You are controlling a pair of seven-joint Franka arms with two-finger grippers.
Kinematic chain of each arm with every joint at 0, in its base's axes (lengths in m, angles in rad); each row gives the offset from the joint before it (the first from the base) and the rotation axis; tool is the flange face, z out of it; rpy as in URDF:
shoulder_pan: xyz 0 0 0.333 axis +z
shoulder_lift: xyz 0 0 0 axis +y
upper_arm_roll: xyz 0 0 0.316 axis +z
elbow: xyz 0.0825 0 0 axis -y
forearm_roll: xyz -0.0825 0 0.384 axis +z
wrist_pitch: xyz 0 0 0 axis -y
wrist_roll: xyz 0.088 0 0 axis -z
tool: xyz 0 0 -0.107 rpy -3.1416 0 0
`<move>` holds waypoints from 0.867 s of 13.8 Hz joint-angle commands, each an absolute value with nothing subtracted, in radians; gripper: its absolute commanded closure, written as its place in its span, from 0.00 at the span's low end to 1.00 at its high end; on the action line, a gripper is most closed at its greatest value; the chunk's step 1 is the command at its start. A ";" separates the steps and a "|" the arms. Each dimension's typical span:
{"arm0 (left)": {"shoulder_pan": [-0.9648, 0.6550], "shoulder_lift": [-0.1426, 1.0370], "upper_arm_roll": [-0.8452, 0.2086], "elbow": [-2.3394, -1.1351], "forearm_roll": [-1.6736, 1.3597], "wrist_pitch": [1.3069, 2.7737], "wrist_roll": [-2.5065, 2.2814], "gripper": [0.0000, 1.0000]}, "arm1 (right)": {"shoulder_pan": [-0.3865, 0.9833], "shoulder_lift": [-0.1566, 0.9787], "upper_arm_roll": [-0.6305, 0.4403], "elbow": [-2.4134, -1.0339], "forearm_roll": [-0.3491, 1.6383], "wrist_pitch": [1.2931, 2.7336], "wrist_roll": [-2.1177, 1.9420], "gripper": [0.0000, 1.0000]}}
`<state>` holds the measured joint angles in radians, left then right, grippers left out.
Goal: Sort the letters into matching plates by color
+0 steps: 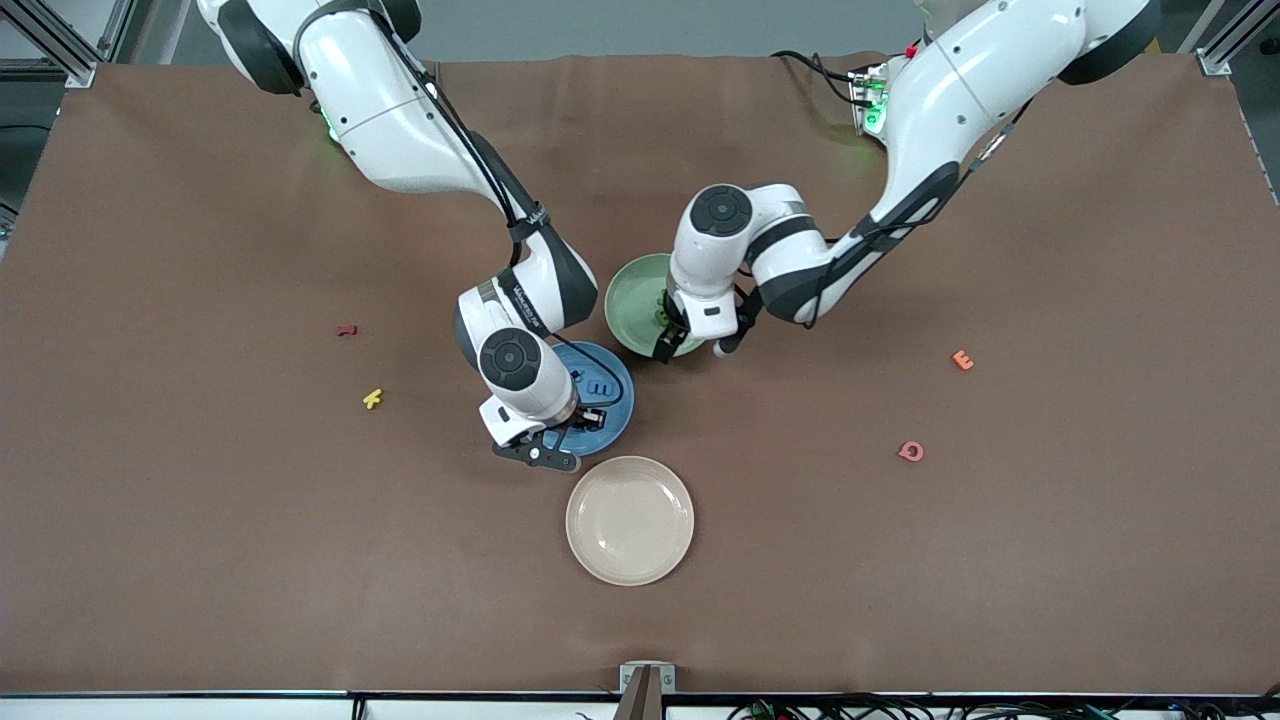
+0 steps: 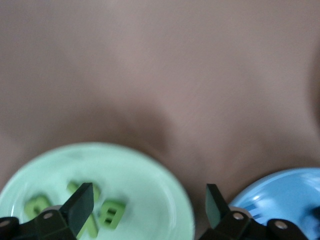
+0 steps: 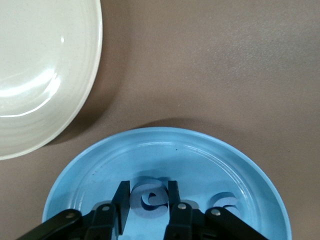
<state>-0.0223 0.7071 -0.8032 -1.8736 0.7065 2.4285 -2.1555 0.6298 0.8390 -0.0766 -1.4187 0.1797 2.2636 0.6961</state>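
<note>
Right gripper [image 3: 147,205] lets go of a light, soft blue letter [image 3: 150,199] in the blue plate [image 3: 100,160]. Left gripper [image 2: 150,205] spread over the green plate [image 2: 150,175].

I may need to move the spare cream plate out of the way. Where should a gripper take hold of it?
Grip the cream plate at its raised rim, coming down from above on the edge nearest the front camera. It lies flat, shallow and empty, so only the rim offers fingers a lip, and that edge is away from the blue plate.

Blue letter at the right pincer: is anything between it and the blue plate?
Nothing visible. The right pincer is down inside the blue plate, its fingers on either side of a blue letter already lying in the plate beside another blue letter.
</note>
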 commanded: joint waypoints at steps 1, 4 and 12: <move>0.049 0.631 -0.801 -1.884 0.715 2.421 -2.009 0.02 | 0.635 0.827 -0.081 -1.393 0.196 2.234 0.696 0.12; 0.150 0.611 -0.801 -1.855 0.715 2.399 -1.808 0.01 | 0.637 0.737 -0.083 -1.397 0.195 2.038 0.695 0.00; 0.300 0.595 -0.808 -1.684 0.713 2.163 -1.288 0.01 | 0.476 0.116 -0.087 -1.754 0.195 1.654 0.502 0.00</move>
